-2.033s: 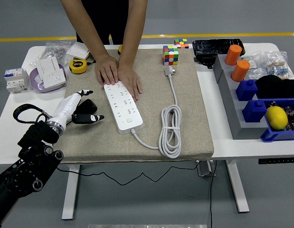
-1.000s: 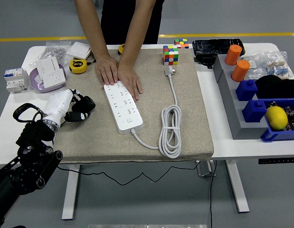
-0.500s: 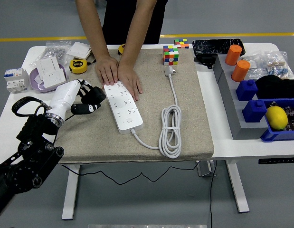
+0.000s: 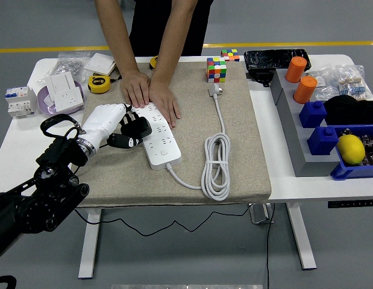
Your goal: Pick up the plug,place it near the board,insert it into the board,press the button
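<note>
White table [image 4: 17,129] standing on grey floor, beige mat [image 4: 246,150] covering it, left hand [image 4: 117,127] held low with fingers curled at power strip [image 4: 157,133], person's hands [image 4: 151,93] pressing its far end

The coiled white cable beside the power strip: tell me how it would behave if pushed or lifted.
The coiled white cable would probably flop but stay coiled, since its loops lie tied together on the mat. It looks light, yet one end joins the power strip, which the person's hands are pressing down, so it would likely tug against that end rather than come away.
</note>
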Robot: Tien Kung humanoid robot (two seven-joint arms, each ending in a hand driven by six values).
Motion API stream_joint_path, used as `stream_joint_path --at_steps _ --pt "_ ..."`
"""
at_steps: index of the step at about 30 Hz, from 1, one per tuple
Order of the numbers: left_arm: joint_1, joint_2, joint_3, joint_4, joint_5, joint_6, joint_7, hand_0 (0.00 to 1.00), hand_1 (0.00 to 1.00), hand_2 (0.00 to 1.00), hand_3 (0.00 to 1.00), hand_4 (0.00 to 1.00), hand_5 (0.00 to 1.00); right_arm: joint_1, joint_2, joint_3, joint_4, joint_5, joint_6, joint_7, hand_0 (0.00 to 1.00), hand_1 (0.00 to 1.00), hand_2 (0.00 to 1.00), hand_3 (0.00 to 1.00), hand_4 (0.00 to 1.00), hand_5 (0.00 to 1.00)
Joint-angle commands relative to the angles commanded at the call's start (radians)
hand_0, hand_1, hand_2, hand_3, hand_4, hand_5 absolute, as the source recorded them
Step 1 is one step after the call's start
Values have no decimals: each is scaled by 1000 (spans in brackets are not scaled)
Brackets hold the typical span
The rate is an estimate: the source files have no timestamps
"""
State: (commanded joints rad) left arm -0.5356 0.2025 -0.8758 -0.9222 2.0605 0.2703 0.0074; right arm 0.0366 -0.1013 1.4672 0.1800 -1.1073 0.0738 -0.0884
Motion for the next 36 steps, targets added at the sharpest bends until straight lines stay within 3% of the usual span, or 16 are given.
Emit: stream_joint_path --at_steps 22,36 --pt "-36 -19 17 81 38 12 -11 457 435 350 409 565 118 1 -4 -20 0 14 1 6 827 740 727 760 998 766" --pt "-39 -11 18 67 59 -7 -7 464 460 385 435 585 116 3 -4 -19 0 16 3 7 827 740 728 760 998 765"
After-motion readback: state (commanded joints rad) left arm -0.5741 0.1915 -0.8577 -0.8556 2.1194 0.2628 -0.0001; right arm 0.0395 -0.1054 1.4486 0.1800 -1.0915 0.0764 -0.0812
